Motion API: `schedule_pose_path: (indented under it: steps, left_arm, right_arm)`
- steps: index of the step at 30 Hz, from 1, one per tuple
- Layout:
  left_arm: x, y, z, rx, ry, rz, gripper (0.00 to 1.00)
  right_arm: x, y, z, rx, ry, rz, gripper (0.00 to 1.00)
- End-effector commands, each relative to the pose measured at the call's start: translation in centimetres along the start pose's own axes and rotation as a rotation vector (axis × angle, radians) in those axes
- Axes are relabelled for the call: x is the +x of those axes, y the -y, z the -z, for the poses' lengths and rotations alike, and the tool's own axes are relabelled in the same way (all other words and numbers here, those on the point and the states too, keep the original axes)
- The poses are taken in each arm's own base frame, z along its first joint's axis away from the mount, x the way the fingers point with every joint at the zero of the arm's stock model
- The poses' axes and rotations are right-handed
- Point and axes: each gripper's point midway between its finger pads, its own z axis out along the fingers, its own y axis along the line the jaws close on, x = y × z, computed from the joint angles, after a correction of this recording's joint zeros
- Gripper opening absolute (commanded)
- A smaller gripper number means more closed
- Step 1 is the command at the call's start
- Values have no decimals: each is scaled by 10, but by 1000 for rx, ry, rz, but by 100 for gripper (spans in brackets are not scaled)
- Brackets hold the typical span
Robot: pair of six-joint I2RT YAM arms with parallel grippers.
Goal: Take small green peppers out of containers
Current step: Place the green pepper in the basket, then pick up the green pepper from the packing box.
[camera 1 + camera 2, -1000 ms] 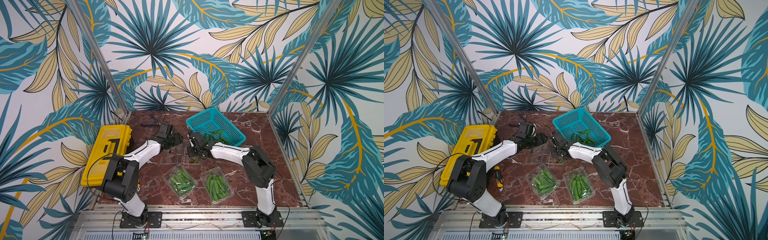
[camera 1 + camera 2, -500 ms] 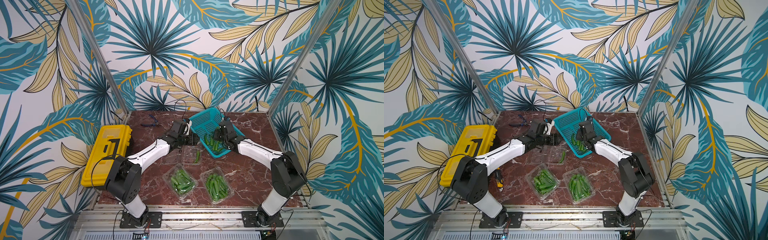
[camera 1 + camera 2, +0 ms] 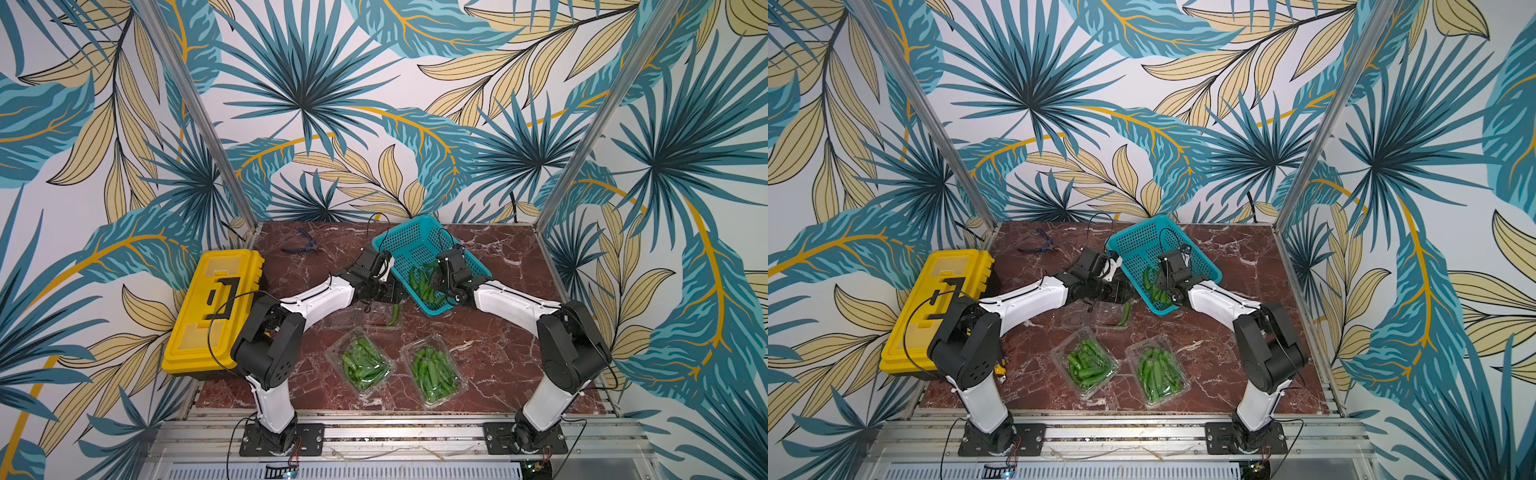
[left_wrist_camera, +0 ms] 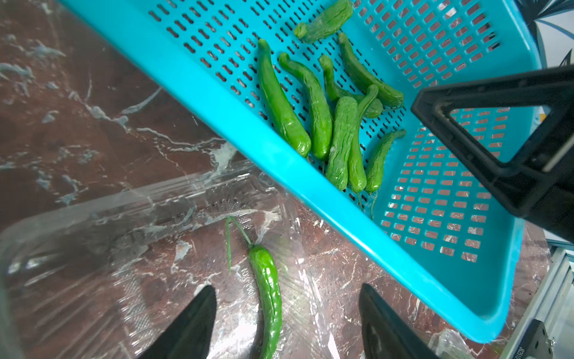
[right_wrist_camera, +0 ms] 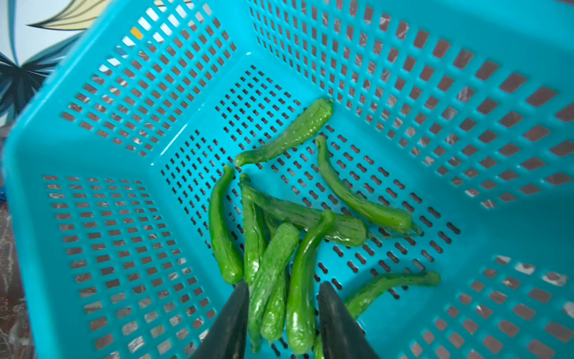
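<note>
Three clear containers lie on the marble. Two near ones (image 3: 332, 356) (image 3: 405, 357) are full of small green peppers. The far one (image 3: 376, 320) (image 4: 93, 248) is open with one pepper (image 3: 395, 313) (image 4: 268, 289) inside. My left gripper (image 3: 386, 296) (image 4: 287, 287) hangs open over that pepper, a finger on each side. My right gripper (image 3: 436, 283) (image 5: 284, 284) is low inside the teal basket (image 3: 407, 241) (image 5: 40, 155). Its jaws stand apart around peppers (image 5: 279, 248) (image 3: 422, 286) that lie on the basket floor.
A yellow toolbox (image 3: 216, 307) sits at the table's left edge. Blue pliers (image 3: 301, 245) lie at the back left. The basket's rim (image 4: 248, 136) runs close beside the open container. Metal posts stand at the back corners.
My right arm has swung from the open container over to the basket and its jaws have parted. My left gripper has moved right along the open container, still open.
</note>
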Motion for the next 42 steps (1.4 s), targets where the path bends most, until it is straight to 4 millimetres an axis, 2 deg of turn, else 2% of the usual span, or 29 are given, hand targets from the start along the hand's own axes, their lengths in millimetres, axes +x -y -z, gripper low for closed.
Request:
schedule_pose_path:
  steps: [1,9,25,29,34,37,40,42]
  left_arm:
    - [-6,4,3,-11,1,-16,73]
    - [12,-9,-8,-64,-63,30,71]
    - [43,-18,-29,-143,-190,1,66]
    - [49,-30,-34,-207,-225,8,64]
    - [52,-45,-38,-289,-258,20,56]
    - [52,-46,-41,-298,-271,22,46]
    - [48,-41,-41,-280,-269,11,30]
    - [43,-37,-38,-263,-261,3,14]
  right_arm:
    - [15,16,-5,58,-29,-1,39]
    - [13,15,-5,54,-23,-1,39]
    - [10,11,-5,41,-17,3,39]
    - [11,10,-6,34,-19,1,39]
    - [9,10,-4,32,-17,-2,39]
    - [9,9,-3,28,-13,-6,39]
    - [9,8,-3,21,-15,-8,39]
    - [9,7,-3,16,-16,-9,39]
